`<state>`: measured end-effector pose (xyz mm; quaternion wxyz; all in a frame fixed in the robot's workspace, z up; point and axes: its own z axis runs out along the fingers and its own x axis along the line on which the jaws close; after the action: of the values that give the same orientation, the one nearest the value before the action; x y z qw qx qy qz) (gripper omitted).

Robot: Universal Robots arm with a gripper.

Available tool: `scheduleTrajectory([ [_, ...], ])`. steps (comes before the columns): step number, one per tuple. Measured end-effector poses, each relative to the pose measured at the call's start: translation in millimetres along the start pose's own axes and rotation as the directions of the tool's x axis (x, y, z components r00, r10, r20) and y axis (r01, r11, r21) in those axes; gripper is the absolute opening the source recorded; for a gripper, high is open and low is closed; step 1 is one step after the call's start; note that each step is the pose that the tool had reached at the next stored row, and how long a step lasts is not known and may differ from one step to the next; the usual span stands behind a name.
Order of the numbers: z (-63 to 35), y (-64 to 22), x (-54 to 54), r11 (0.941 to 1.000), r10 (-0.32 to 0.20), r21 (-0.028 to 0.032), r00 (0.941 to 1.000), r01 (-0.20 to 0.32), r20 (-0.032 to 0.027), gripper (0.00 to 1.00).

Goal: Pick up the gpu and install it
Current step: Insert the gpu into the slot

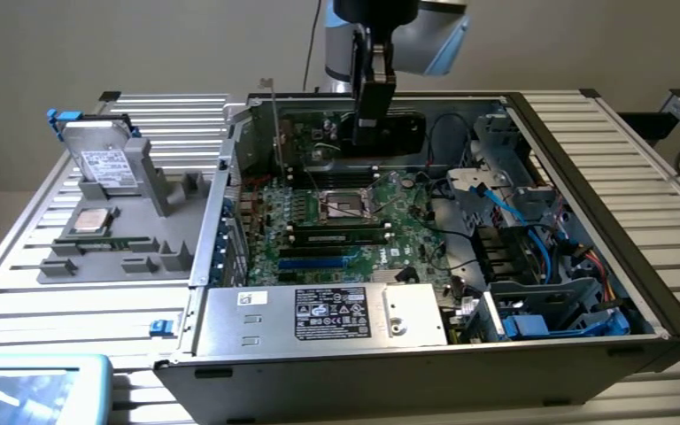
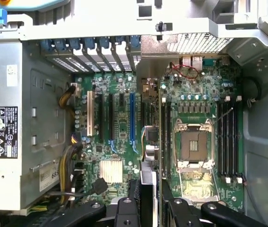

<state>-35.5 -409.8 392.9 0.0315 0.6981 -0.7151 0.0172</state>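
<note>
The gpu (image 1: 390, 133) hangs on edge over the far part of the open computer case (image 1: 623, 266). Its black cooler block faces the camera, and a strip of green board shows to the exterior view's left of it. My gripper (image 1: 372, 99) comes down from above and is shut on the card's upper edge. In the wrist view the gpu (image 2: 148, 187) shows edge-on between my two black fingers (image 2: 124, 210), above the motherboard (image 2: 120, 127). The card slots, one white, one black and one blue (image 2: 132, 118), lie a little to one side of the card's edge.
A grey holder (image 1: 127, 221) at the exterior view's left carries a silver hard drive (image 1: 106, 164) and a slim green memory stick (image 1: 104, 241). The power supply (image 1: 316, 314) fills the case's near corner. Blue cables and drive bays (image 1: 529, 266) crowd the exterior view's right side.
</note>
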Motion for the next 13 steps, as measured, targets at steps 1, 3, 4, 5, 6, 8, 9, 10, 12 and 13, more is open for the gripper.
scheduleTrajectory([
  [1,1.6,1.6,0.2,1.0,0.0,0.0,1.0,0.0,0.0,0.28],
  [3,5.1,3.1,0.8,1.0,0.0,0.0,1.0,0.0,0.0008,0.28],
  [4,7.0,4.0,1.6,1.0,0.0,-0.0001,1.0,0.0,0.0023,0.28],
  [5,8.7,4.8,2.6,1.0,0.0,-0.0001,1.0,0.0,0.0037,0.28],
  [6,10.4,5.6,3.5,1.0,0.0,-0.0001,1.0,0.0,0.0051,0.28],
  [8,13.6,7.1,5.7,1.0,0.0,-0.0002,1.0,0.0,0.0081,0.28],
  [9,15.1,7.7,7.0,1.0,0.0,-0.0002,1.0,0.0,0.0096,0.28],
  [10,16.5,8.1,8.6,1.0,0.0,-0.0003,0.9999,0.0,0.0113,0.28],
  [12,19.6,8.8,11.7,1.0,0.0,-0.0005,0.9999,0.0,0.014,0.28],
  [13,21.0,9.1,12.9,1.0,0.0,-0.0006,0.9999,0.0,0.0154,0.28],
])
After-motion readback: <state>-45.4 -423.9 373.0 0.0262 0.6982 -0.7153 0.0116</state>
